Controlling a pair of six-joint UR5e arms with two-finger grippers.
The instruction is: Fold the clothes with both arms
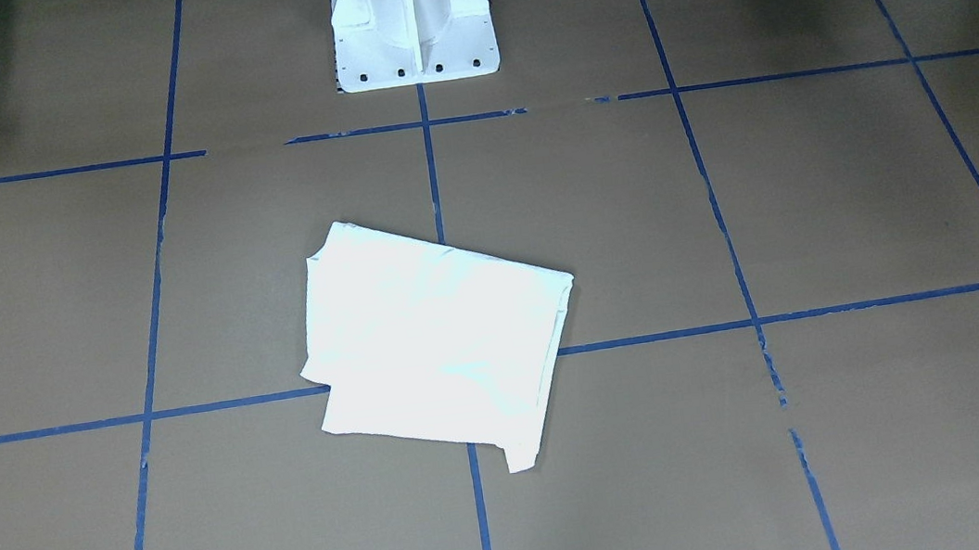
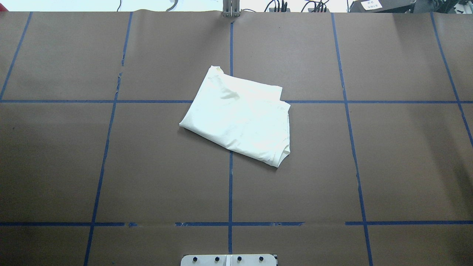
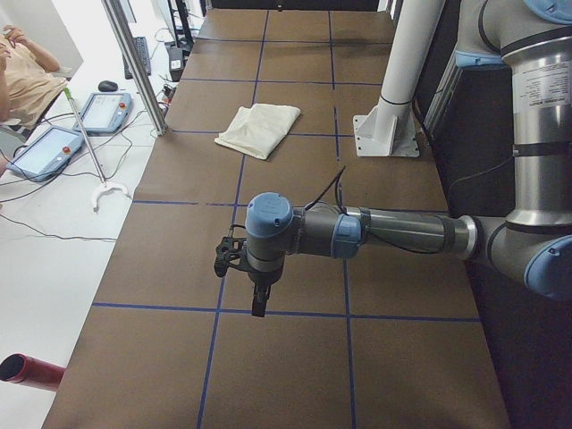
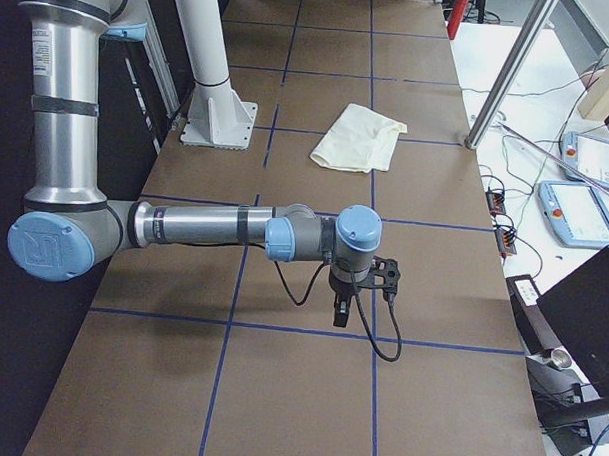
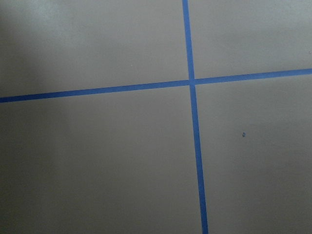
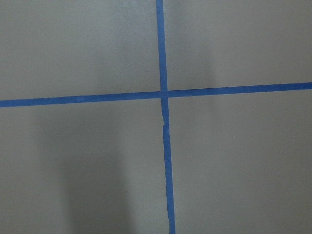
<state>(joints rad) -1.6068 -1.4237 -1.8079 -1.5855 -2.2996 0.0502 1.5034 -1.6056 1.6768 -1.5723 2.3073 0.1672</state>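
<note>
The left gripper (image 3: pixel 258 304) and the right gripper (image 4: pixel 339 314) each point down over opposite ends of the table (image 2: pixel 147 166). I cannot tell whether either is spread. The folded shirt (image 2: pixel 240 114) lies mid-table, well apart from both.

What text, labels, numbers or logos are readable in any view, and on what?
No text here can be read.
Left arm, printed label: too small to read.
Black box past the table's far edge, white tag: blurred.
Right arm, mark on its blue joint cap: not legible.
Folded T-shirt: no print showing.
</note>
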